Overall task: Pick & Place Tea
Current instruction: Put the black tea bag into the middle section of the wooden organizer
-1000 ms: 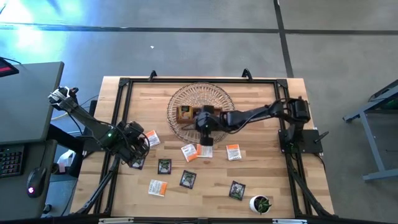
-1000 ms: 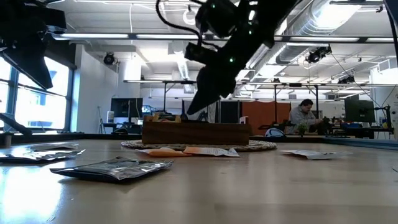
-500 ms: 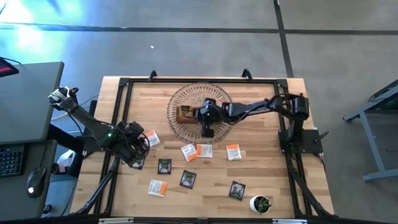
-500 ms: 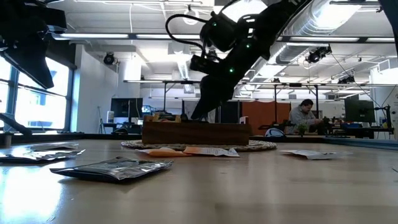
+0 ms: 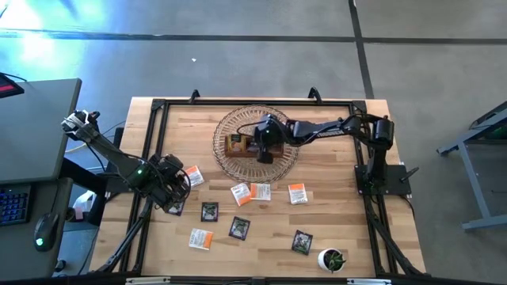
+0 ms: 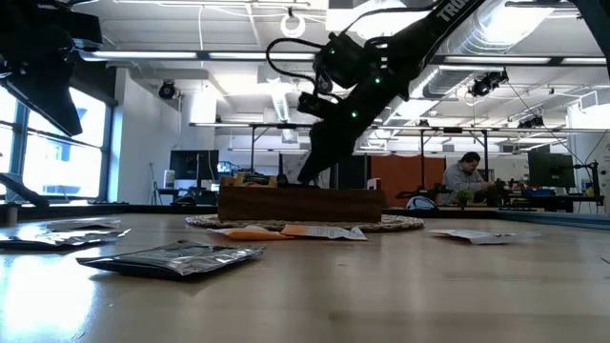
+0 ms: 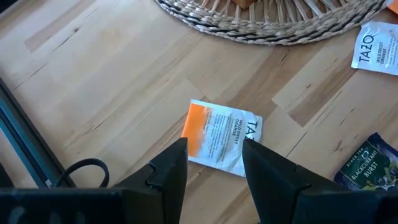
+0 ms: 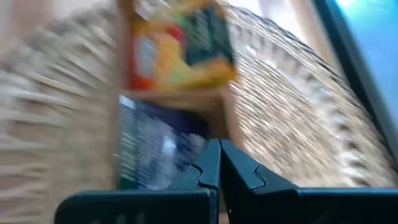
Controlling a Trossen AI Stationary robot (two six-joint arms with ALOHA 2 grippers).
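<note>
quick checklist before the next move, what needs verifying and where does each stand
1. Right end effector above wooden tray: ok.
2. Right end effector empty, fingers shut together: ok.
3. Sachets already in tray compartments: ok.
4. Left end effector open, over white-and-orange sachet: ok.
5. Loose sachets left on table, e.g. black one: not ok, several remain.
6. Plant pot away from both arms: ok.
</note>
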